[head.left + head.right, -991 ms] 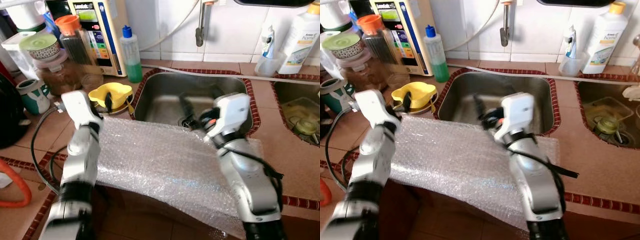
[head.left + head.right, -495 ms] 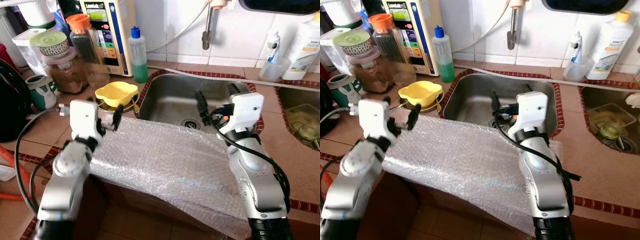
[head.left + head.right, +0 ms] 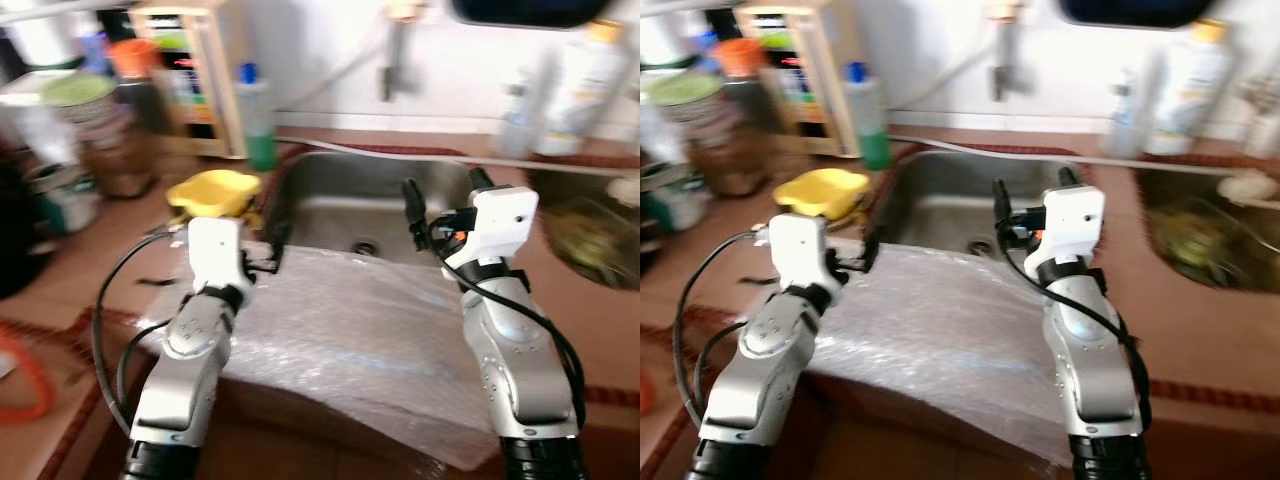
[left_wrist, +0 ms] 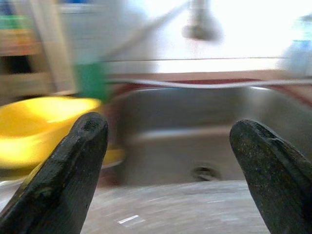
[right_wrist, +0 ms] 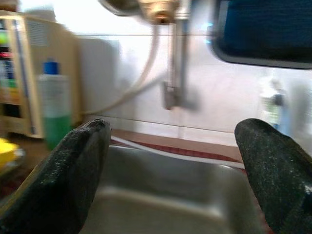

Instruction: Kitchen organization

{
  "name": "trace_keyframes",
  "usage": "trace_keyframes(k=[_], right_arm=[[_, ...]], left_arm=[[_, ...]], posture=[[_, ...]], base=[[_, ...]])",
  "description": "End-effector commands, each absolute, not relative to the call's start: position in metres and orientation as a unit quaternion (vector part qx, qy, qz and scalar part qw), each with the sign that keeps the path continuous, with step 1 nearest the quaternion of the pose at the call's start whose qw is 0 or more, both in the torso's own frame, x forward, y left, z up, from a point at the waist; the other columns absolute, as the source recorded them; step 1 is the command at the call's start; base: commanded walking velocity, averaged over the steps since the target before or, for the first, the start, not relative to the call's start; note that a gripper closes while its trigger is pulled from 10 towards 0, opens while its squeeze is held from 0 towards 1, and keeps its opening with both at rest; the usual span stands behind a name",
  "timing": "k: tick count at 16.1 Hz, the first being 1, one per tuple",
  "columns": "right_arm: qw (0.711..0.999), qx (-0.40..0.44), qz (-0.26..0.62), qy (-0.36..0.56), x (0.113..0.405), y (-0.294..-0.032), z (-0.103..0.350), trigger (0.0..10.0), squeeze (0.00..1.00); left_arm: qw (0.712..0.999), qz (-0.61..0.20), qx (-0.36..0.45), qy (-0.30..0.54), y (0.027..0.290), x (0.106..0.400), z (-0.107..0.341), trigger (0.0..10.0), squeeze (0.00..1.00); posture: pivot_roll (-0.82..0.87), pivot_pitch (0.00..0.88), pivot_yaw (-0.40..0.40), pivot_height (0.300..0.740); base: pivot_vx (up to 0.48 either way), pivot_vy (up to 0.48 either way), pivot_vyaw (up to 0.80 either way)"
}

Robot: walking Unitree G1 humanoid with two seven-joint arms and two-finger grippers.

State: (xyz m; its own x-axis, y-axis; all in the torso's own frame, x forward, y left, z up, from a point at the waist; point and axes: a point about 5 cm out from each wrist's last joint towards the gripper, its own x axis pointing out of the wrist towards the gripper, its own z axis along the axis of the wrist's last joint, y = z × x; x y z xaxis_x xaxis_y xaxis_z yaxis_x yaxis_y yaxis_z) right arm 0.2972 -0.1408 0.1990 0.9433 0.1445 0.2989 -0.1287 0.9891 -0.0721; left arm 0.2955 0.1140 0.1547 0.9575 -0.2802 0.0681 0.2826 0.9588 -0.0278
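Blurred head views; camera likely in motion. Bubble wrap sheet [image 3: 350,340] draped over the near edge of the bench [image 3: 90,285], far edge reaching the rim of the sink [image 3: 340,205], near edge hanging off the front. Left tool [image 3: 270,248] released, fingers spread, poised just above the sheet's far left corner, beside the yellow bowl [image 3: 215,190]. Right tool [image 3: 440,200] released, fingers wide apart, raised over the sink basin just beyond the sheet's far right edge, holding nothing. Wrist views: both finger pairs parted with empty space between, sink and faucet [image 5: 170,58] ahead. Likely step in hand: securing the sheet for folding or removal. For a clean result: lower each tool onto its own far corner, pinch a single layer at the edge, clench both at the same level, then lift evenly to avoid skew. Keep left tool clear of the yellow bowl and the green bottle [image 3: 258,125]. Risk: thin, slippery film slipping off the bench front or dragging into the sink.
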Motion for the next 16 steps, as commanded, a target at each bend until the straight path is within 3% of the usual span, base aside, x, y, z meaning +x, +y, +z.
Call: trace_keyframes(k=[1, 4, 13, 16], right_arm=[[0.986, -0.028, 0.069, -0.149, 0.300, -0.139, 0.198, 10.0, 0.00], [0.985, -0.026, 0.065, -0.155, 0.300, -0.139, 0.201, 10.0, 0.00], [0.985, -0.024, 0.070, -0.158, 0.299, -0.138, 0.201, 10.0, 0.00], [0.984, -0.025, 0.068, -0.163, 0.299, -0.138, 0.202, 10.0, 0.00]], left_arm=[[0.986, -0.161, -0.008, -0.046, 0.113, 0.296, 0.160, 10.0, 0.00], [0.989, -0.137, -0.027, -0.052, 0.117, 0.308, 0.167, 10.0, 0.00], [0.991, -0.125, -0.043, -0.036, 0.118, 0.302, 0.159, 10.0, 0.00], [0.987, -0.138, -0.051, -0.067, 0.119, 0.301, 0.170, 10.0, 0.00]], posture=[[0.01, 0.008, 0.089, 0.740], [-0.01, 0.008, 0.109, 0.740], [0.00, 0.008, 0.094, 0.740], [-0.01, 0.006, 0.095, 0.740]], base=[[0.000, 0.000, -0.80], [0.000, 0.000, -0.67], [0.000, 0.000, 0.00], [0.000, 0.000, 0.00]])
